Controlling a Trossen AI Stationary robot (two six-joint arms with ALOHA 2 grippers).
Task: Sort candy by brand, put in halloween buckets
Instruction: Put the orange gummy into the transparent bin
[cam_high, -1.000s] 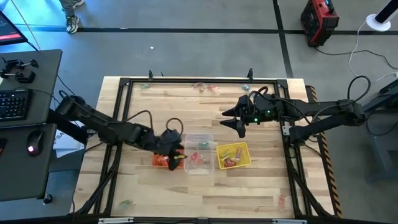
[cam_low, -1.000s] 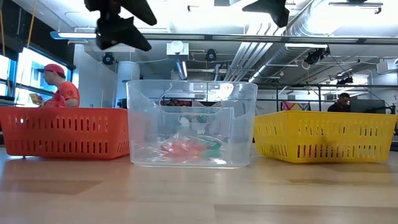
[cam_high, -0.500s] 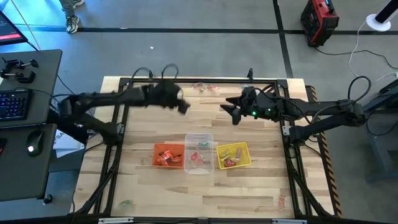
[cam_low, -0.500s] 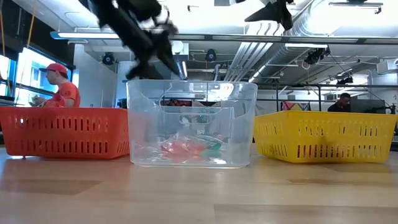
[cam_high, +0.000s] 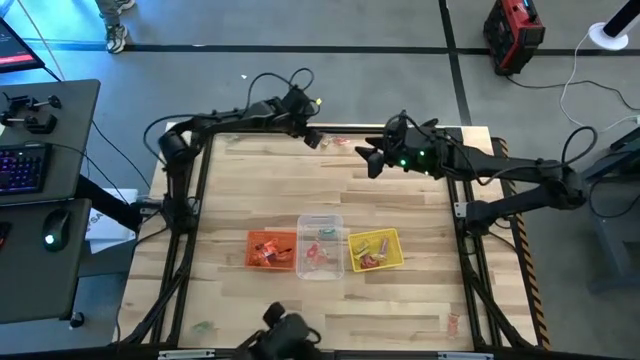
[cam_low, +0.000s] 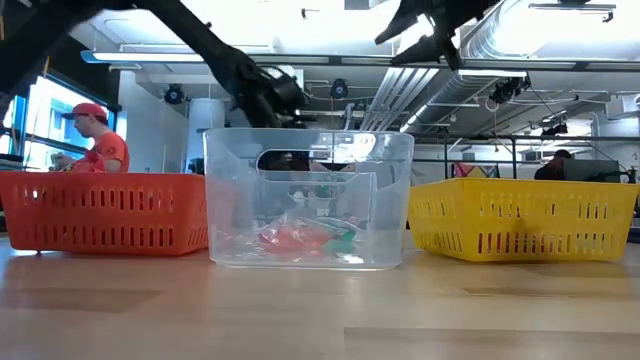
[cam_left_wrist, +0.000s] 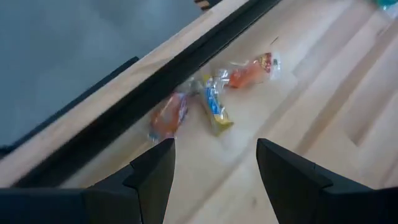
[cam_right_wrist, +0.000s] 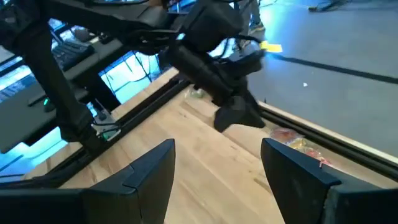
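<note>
Three tubs stand in a row at mid-table: the orange bucket (cam_high: 270, 250) (cam_low: 100, 212), the clear bucket (cam_high: 320, 247) (cam_low: 308, 200) and the yellow bucket (cam_high: 375, 249) (cam_low: 525, 217). Each holds some candy. My left gripper (cam_high: 312, 138) (cam_left_wrist: 214, 163) is open at the far edge, just above and short of three loose candies (cam_high: 330, 140) (cam_left_wrist: 214, 109) that lie flat on the wood beside the black frame rail. My right gripper (cam_high: 368, 160) (cam_right_wrist: 214, 168) is open and hovers to the right of that candy; in the right wrist view it faces the left gripper (cam_right_wrist: 230, 112).
A black frame rail (cam_high: 330, 128) runs along the table's far edge, right behind the candy. More stray sweets lie near the far-left corner (cam_high: 232, 140), the near-left corner (cam_high: 203, 326) and the near-right corner (cam_high: 452, 322). A dark object (cam_high: 285, 335) sits at the near edge. A person (cam_low: 95, 140) shows in the room behind.
My left gripper has swung from above the orange bucket up and across the table to the far edge, ending over the loose candies. My right gripper has drifted toward the far edge. The buckets have stayed put.
</note>
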